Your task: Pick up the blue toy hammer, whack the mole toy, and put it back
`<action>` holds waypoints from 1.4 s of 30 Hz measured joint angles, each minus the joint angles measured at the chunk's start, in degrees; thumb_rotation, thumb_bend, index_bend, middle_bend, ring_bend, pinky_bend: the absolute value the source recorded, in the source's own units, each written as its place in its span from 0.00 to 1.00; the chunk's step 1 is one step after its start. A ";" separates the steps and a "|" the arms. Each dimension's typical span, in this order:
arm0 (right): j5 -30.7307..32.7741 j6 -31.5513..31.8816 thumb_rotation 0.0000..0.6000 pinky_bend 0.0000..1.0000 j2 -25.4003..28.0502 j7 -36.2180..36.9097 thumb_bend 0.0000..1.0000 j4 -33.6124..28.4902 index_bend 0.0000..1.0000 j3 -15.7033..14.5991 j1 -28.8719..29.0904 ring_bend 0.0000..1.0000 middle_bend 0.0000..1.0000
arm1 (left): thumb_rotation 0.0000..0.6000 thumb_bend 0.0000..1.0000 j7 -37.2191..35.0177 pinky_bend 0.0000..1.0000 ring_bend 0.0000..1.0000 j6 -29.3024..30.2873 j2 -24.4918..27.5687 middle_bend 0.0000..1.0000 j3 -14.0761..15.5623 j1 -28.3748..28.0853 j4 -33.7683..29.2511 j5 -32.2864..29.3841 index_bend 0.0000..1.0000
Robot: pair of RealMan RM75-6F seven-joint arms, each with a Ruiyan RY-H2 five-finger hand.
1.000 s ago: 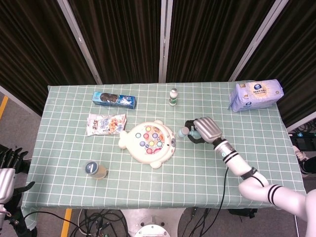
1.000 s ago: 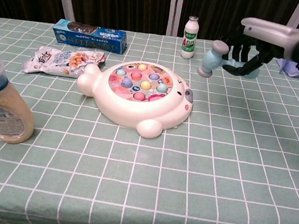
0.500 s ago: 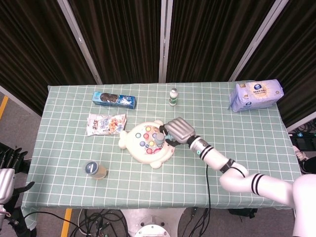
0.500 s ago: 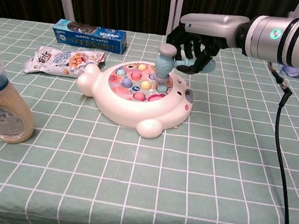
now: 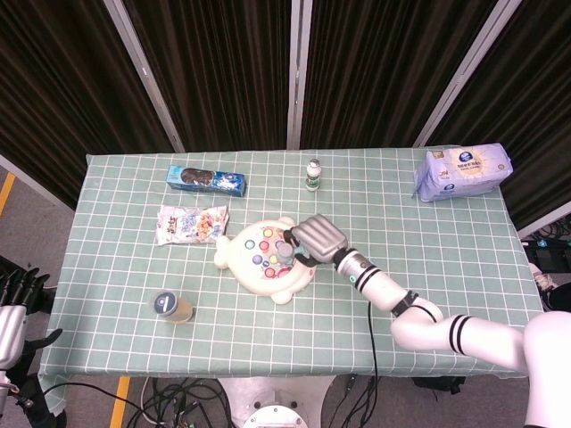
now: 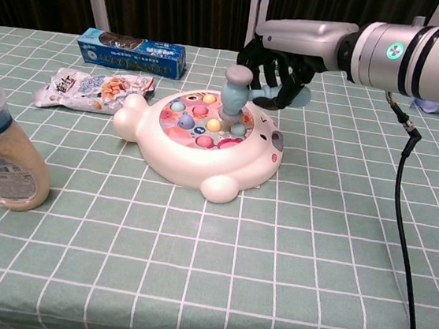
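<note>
Right hand (image 6: 282,68): fingers clamped on hammer (image 6: 234,95), head down on mole toy (image 6: 198,142) pegs for striking; left hand (image 5: 11,308) idle, fingers apart.

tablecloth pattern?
Green tablecloth with a white grid; the chest view shows it best.

The right hand (image 6: 282,64) reaches forward, fingers (image 6: 271,73) curled in a grip; the left hand (image 5: 12,308), low at the frame edge, seems open.
</note>
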 measured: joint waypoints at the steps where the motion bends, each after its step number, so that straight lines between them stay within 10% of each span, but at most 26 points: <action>1: 0.19 -0.04 1.00 0.73 0.11 -0.06 0.56 -0.15 0.71 0.12 0.15 0.57 0.66 | 1.00 0.00 -0.04 0.00 0.00 0.14 0.00 0.09 -0.04 0.03 0.04 0.05 0.16; 42: 8.76 -0.98 1.00 0.73 -4.98 -5.50 0.56 4.48 0.72 0.24 6.74 0.57 0.66 | 1.00 0.00 -2.62 0.00 0.00 0.58 -1.15 0.09 -0.10 0.80 2.73 0.02 0.15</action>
